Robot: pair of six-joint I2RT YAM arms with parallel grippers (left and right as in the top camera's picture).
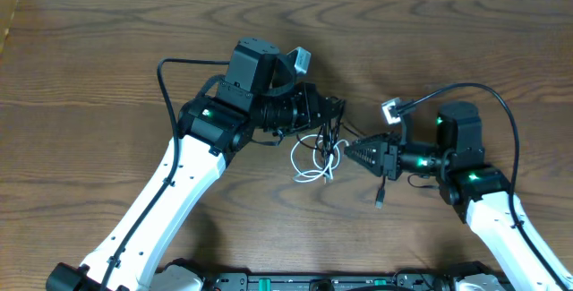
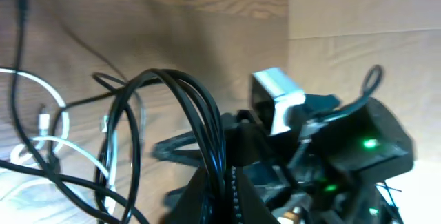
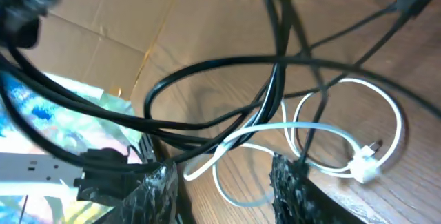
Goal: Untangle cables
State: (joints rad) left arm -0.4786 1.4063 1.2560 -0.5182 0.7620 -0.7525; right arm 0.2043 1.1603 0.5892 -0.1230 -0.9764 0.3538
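Note:
The white cable [image 1: 312, 164] hangs looped above the wooden table between the two arms, crossed with the black cable [image 1: 329, 135], whose plug end [image 1: 380, 199] trails toward the front. My left gripper [image 1: 335, 109] is shut on several loops of the black cable [image 2: 207, 124], lifted off the table above the bundle. The white cable also shows at the left of the left wrist view [image 2: 48, 103]. My right gripper [image 1: 351, 152] is open just right of the bundle. In the right wrist view, a white cable loop [image 3: 238, 141] lies between its fingers [image 3: 224, 172], with black cable [image 3: 207, 65] strung above.
The right arm's thick black wire [image 1: 501, 112] arcs over its wrist, and the left arm's wire [image 1: 166, 89] loops at its elbow. A cardboard piece [image 1: 7, 13] sits at the table's far left edge. A colourful sheet [image 3: 48, 124] shows at the left of the right wrist view.

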